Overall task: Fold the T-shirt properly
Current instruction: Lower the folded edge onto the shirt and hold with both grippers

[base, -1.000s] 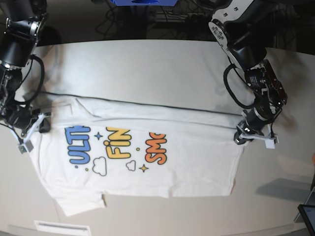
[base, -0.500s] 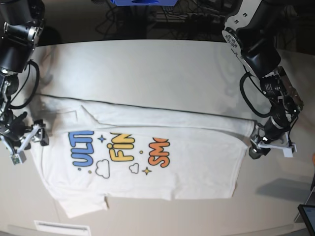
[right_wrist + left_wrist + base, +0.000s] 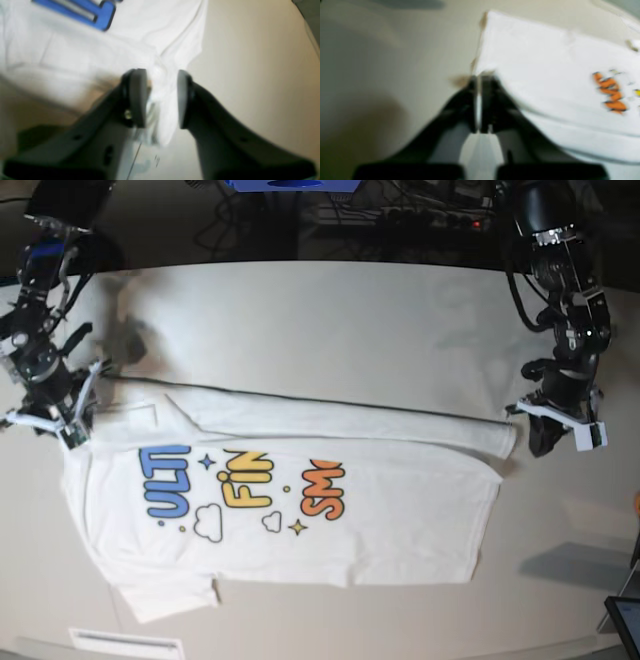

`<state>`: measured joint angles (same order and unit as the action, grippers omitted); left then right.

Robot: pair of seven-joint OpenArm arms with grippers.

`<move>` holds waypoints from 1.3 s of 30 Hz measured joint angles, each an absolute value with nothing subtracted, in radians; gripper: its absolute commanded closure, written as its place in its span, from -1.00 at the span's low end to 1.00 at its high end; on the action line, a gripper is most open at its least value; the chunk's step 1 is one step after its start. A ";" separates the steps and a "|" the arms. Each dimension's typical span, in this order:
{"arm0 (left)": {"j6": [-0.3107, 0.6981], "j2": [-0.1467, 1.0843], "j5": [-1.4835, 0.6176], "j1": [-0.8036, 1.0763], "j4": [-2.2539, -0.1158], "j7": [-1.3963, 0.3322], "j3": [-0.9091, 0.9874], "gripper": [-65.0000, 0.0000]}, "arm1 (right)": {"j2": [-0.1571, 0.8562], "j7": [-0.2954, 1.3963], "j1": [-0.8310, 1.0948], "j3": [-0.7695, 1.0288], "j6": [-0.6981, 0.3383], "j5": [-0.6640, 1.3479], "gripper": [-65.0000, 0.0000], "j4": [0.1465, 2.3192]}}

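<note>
The T-shirt (image 3: 380,510) lies flat, print up, its far edge folded over into a long white band. My left gripper (image 3: 538,442) sits at the band's right end. In the left wrist view it (image 3: 479,78) is shut, the T-shirt (image 3: 545,62) corner lies below its tips and a thin white strip shows between the fingers. My right gripper (image 3: 70,420) is at the shirt's left shoulder. In the right wrist view its (image 3: 158,75) jaws stand apart with nothing between the pads, just right of the blue print.
The beige table (image 3: 320,320) stretches bare beyond the shirt. A dark device corner (image 3: 625,620) pokes in at the bottom right. A white label (image 3: 125,642) lies at the front left edge. Cables and a blue object (image 3: 290,185) sit behind the table.
Both arms pulled the shirt a little toward the front, then rose above it. The shirt has lain still for the last half second.
</note>
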<state>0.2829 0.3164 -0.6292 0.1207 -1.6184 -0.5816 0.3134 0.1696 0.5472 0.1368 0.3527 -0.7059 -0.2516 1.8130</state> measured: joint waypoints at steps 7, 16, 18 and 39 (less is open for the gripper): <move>0.291 0.306 -0.416 0.150 -1.624 -0.576 0.296 1.00 | 0.083 0.698 0.147 0.349 -0.707 -0.299 0.98 1.837; 0.303 0.215 -0.110 0.100 -1.625 -0.561 0.220 1.00 | 0.074 0.690 0.114 0.352 -0.707 -0.302 0.99 1.740; 0.297 0.220 -0.112 0.089 -1.624 -0.579 0.213 1.00 | 0.071 0.699 0.113 0.353 -0.707 -0.304 0.99 1.701; 0.299 0.222 -0.120 0.062 -1.623 -0.575 0.185 1.00 | 0.076 0.691 -0.092 0.350 -0.704 -0.303 0.99 1.478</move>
<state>0.2989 0.2218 -0.1200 0.0616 -1.6234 -0.5755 0.1852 0.0765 0.6907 -0.0921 0.3500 -0.7036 -0.3031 1.4776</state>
